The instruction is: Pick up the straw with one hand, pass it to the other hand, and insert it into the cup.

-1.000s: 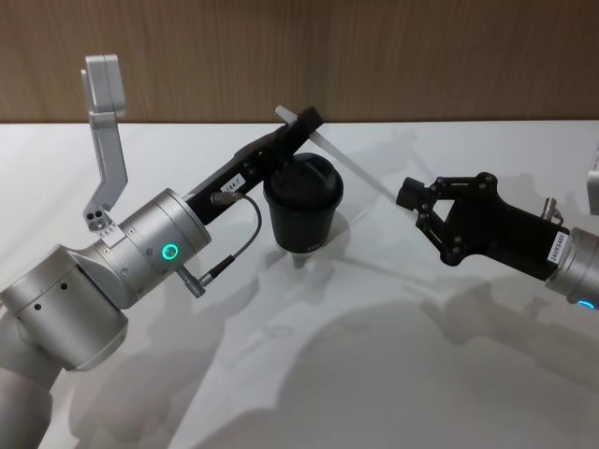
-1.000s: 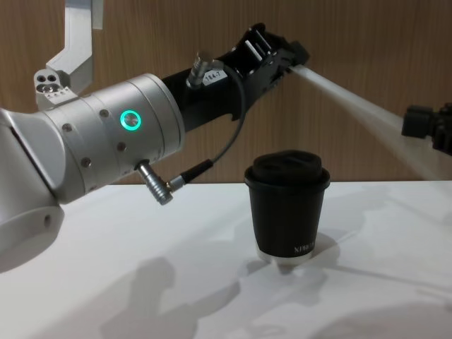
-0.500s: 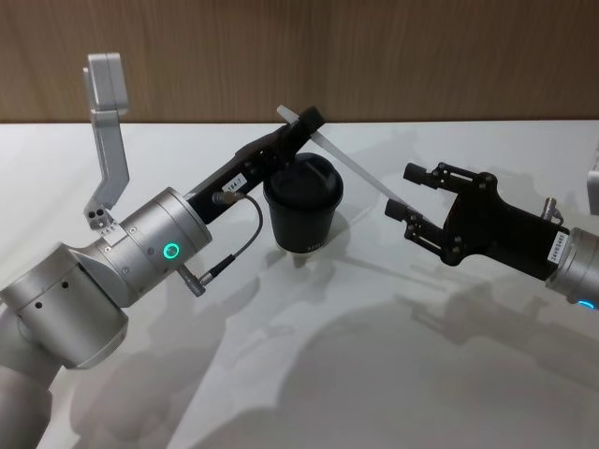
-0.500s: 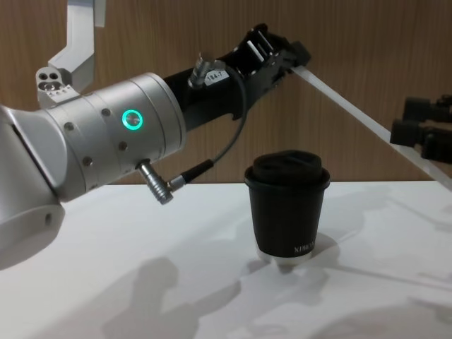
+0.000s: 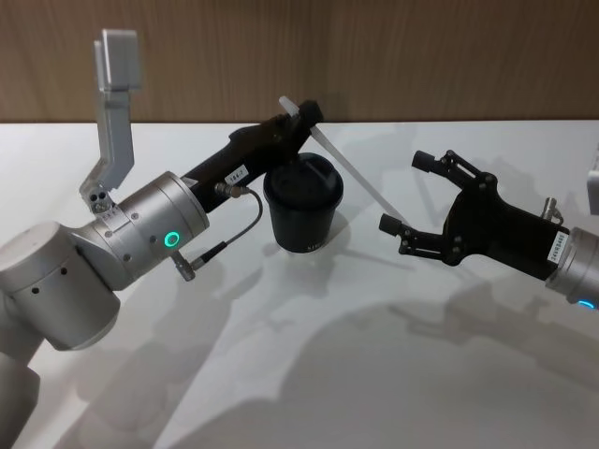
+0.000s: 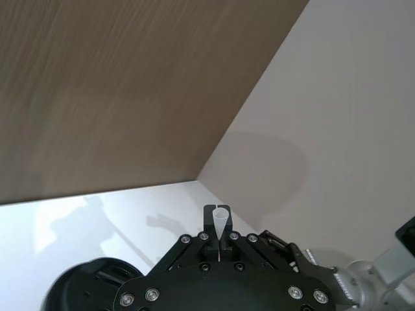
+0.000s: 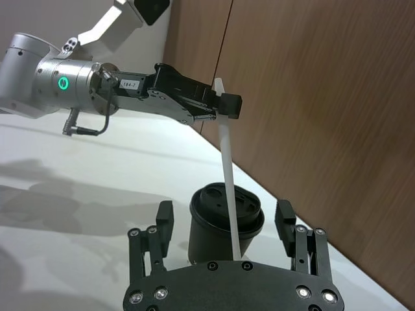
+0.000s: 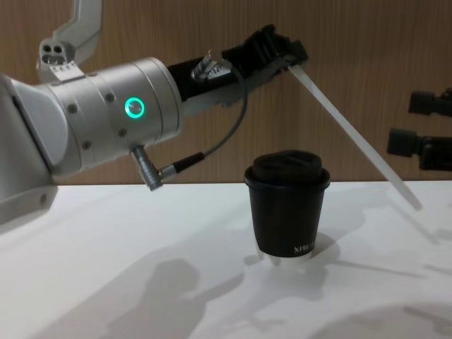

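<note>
Altogether we count one white plastic straw point(image 5: 351, 171), clamped in the left pincer point(image 5: 304, 114); one black paper cup point(image 5: 302, 210); right pincer point(image 5: 404, 192) apart.

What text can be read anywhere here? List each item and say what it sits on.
"184-7": on the white tag of the left end effector, which is shut on the straw.
Low on the cup, the white lettering begins with "X"; the rest is too small to read.
On the open right end effector, the white sticker is too small to read.
</note>
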